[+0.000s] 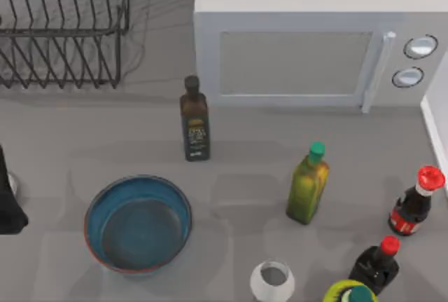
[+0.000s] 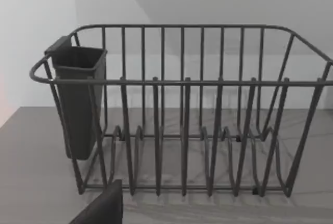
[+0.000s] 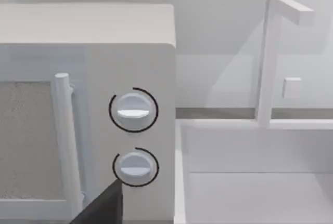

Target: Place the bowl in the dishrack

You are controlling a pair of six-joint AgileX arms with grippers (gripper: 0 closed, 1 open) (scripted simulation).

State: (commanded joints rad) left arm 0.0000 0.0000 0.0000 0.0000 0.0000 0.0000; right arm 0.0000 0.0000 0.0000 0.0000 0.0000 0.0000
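Seen from above, the blue bowl with its reddish-orange rim sits upright on the grey table toward the front left, well apart from the black wire dishrack at the back left corner. A white microwave stands along the back, a dark bottle in front of its left end, a green-capped oil bottle near the centre right, two red-capped dark bottles at the right, a small white cup at the front edge, and a yellow-green object beside it. A dark part of the left arm shows at the left edge; whether its gripper is spread or pressed together cannot be told. In the left wrist view, the dishrack stands on the table with a dark utensil holder hung on one end, and a dark finger tip juts into the frame. In the right wrist view, the microwave's two dials and handle face the camera beside a white sink with a faucet; one dark finger tip shows, and the right gripper's state cannot be told.
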